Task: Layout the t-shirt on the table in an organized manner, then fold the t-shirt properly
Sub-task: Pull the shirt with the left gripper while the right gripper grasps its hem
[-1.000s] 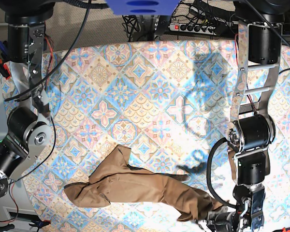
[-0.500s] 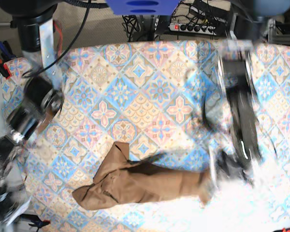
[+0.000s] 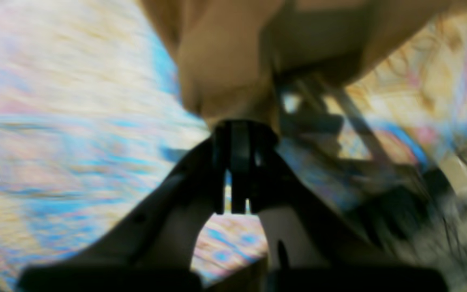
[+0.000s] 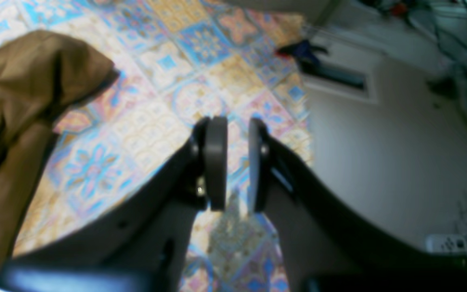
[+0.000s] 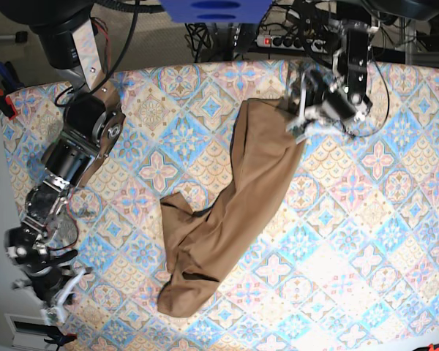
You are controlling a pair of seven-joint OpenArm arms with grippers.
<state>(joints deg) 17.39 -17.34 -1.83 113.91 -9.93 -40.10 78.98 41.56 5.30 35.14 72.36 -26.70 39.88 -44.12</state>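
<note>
The tan-brown t-shirt [image 5: 227,219] lies stretched in a long diagonal rope across the table [image 5: 366,241], from a bunched end near the front left up to the far middle. My left gripper [image 5: 298,121] is shut on its far end; in the left wrist view the cloth [image 3: 225,61] bulges out just past the closed gripper [image 3: 239,125]. My right gripper [image 5: 62,296] hovers over the table's front left corner, apart from the shirt. Its pads [image 4: 216,162] stand slightly open with only table [image 4: 168,81] showing between them, and a shirt fold [image 4: 14,81] lies off to the left.
A power strip [image 5: 293,42] and tangled cables lie beyond the table's far edge. Bare floor [image 4: 379,142] drops away past the table edge beside my right gripper. A red and blue object [image 5: 4,99] sits off the left edge.
My left gripper has swept from the front right to the far middle, dragging the shirt's end with it. The right arm swung toward the front left corner and its jaws opened.
</note>
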